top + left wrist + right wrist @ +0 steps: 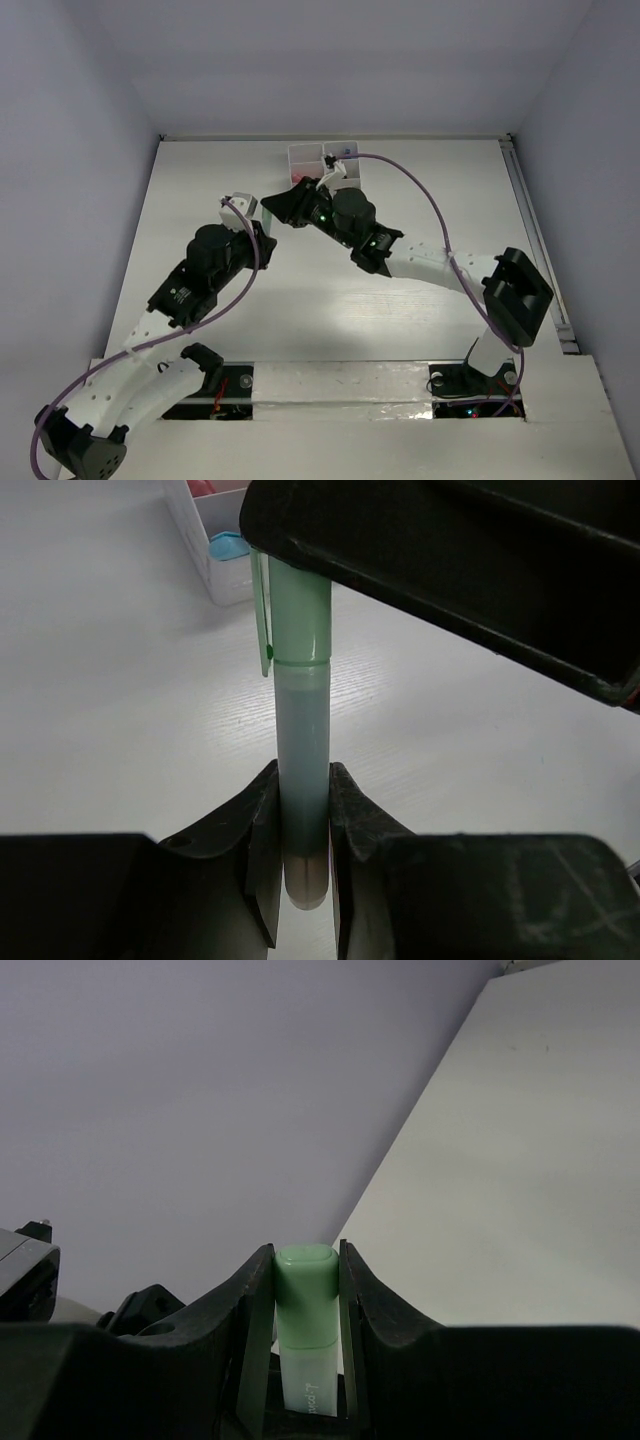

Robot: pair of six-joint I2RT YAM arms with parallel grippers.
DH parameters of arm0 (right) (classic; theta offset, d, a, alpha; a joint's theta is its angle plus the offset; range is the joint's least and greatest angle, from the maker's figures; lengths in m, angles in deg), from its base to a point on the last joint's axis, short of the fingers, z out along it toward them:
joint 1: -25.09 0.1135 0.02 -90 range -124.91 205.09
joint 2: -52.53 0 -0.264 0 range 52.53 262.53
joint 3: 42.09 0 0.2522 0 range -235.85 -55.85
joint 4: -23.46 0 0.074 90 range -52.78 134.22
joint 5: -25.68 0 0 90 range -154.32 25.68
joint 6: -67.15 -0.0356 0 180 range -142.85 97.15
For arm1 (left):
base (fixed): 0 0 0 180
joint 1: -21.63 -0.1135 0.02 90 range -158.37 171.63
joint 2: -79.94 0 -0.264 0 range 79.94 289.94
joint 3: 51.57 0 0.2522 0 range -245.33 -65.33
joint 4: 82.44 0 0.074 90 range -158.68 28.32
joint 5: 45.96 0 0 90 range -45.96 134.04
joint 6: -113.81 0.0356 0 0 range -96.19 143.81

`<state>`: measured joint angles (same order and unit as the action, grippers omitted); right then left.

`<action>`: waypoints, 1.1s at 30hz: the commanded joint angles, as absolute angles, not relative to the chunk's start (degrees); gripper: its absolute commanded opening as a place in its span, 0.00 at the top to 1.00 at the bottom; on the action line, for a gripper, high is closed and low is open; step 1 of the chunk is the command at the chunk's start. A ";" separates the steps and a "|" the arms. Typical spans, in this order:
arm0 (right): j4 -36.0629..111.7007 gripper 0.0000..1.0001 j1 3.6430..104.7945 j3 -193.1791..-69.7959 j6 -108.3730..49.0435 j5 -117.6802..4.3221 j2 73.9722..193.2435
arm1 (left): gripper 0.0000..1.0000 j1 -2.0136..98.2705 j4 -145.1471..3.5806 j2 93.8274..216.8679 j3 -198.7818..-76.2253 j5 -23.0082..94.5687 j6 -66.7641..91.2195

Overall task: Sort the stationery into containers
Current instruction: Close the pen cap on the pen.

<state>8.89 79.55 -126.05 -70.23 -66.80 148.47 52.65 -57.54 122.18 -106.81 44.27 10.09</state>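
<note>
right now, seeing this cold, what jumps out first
The pale-green marker is clamped at both ends above the table: the left gripper pinches its barrel and the right gripper its cap, meeting left of centre in the top view. Beyond them, near the table's far edge, sits the white organiser box, with a light-blue item and a pink item inside.

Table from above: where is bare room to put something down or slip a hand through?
Bare table lies right of the white box up to the side rail, in the far left corner, and in the near strip between the left arm and right arm. Crowded: just before the box, where the left gripper and right gripper both pinch one green marker.
</note>
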 commanded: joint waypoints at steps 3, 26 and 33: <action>10.07 1.00 82.57 -120.99 -71.02 -52.90 145.78 | 1.00 52.30 -67.89 122.30 -114.28 48.26 12.55; 7.52 1.00 87.66 -106.05 -70.75 -52.19 145.25 | 1.00 52.30 -69.81 134.17 -131.16 47.73 15.63; 7.17 1.00 89.78 -105.16 -71.10 -52.10 146.57 | 1.00 52.30 -71.05 139.00 -138.45 46.15 15.55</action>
<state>-8.86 79.22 -110.44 -72.37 -71.57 143.27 54.27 -37.33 138.79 -127.16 38.02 16.61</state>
